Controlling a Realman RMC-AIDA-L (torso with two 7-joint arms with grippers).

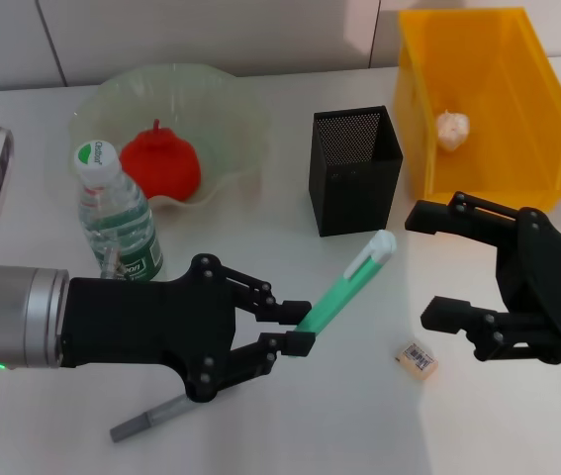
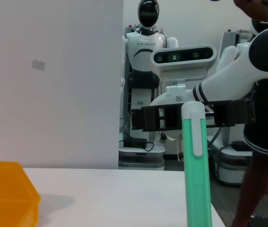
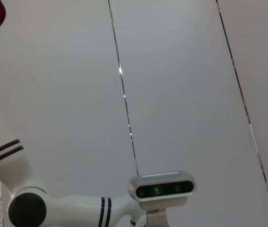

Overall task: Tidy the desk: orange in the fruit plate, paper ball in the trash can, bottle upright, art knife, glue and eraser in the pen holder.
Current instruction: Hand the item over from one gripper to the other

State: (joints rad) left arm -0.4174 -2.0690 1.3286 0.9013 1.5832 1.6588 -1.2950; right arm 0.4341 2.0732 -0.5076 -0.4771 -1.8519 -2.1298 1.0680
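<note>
Glue (image 1: pixel 349 282) end hidden inside left hand (image 1: pixel 300 329); grey stick (image 1: pixel 147 421) half-covered.

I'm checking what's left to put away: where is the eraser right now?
In the head view the eraser lies flat on the table, on the robot's right, just beside the open right gripper and in front of the pen holder.

A green stick with a white cap (image 2: pixel 196 179) stands upright close to the lens, above a white table (image 2: pixel 110 198); a corner of the yellow trash can (image 2: pixel 8 196) sits nearby, and a white humanoid robot (image 2: pixel 148 42) stands beyond
</note>
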